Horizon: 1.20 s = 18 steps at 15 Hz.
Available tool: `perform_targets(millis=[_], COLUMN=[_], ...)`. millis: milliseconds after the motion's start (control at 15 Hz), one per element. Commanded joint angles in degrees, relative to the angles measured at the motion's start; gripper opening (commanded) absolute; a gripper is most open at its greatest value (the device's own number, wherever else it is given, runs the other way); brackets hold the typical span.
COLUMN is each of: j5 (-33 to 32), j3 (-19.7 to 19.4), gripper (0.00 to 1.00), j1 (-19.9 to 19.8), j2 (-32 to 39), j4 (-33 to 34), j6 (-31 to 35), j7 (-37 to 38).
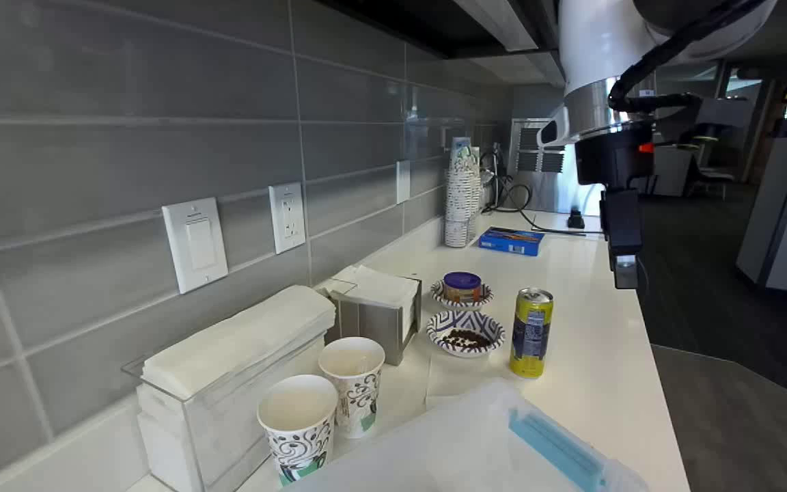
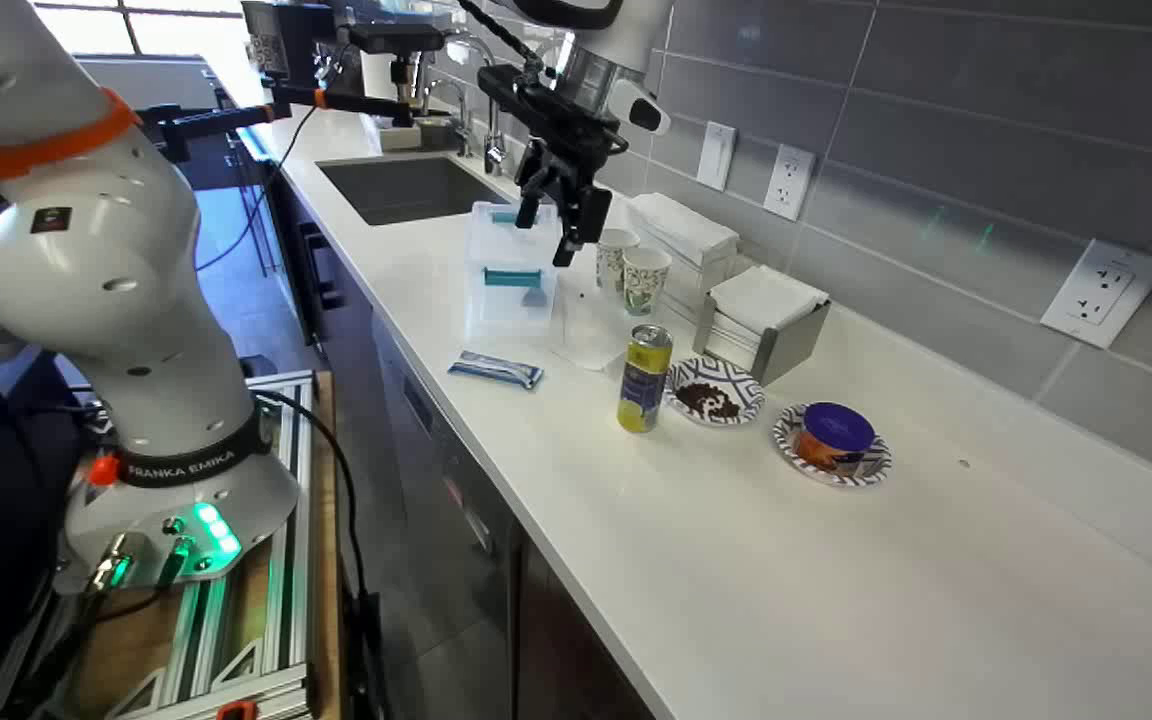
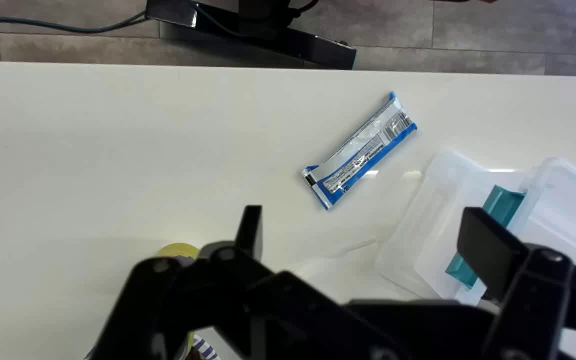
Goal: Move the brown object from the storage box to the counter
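Observation:
The storage box (image 2: 511, 312) is clear plastic with teal latches and sits on the white counter (image 2: 736, 560). It also shows in an exterior view (image 1: 434, 454) and at the right of the wrist view (image 3: 568, 220). No brown object shows in it; its inside is only partly seen. A blue and white wrapped bar (image 2: 496, 370) lies on the counter beside the box, also in the wrist view (image 3: 360, 152). My gripper (image 2: 546, 238) is open and empty, above the counter near the box. In the wrist view its fingertips (image 3: 363, 225) are wide apart.
A yellow can (image 2: 644, 380) stands beside a patterned bowl holding brown bits (image 2: 706, 402). A purple-lidded tub (image 2: 836, 435) sits in another bowl. Paper cups (image 1: 298, 437) and napkin holders (image 1: 373, 307) line the wall. A blue box (image 1: 511, 241) lies farther back.

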Motion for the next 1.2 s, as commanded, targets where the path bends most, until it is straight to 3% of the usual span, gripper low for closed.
perform_targets(millis=[0,867,1133], j5=[0.13,0.13,-0.53], j3=[0.49,0.49,3.63], gripper=[1.0,1.0,1.0], j1=[-0.52,-0.52,0.13], j2=[0.02,0.02,2.51], j4=[0.07,0.07,1.37], j6=[-0.09,-0.09,3.32], j7=[-0.1,-0.1,7.32])
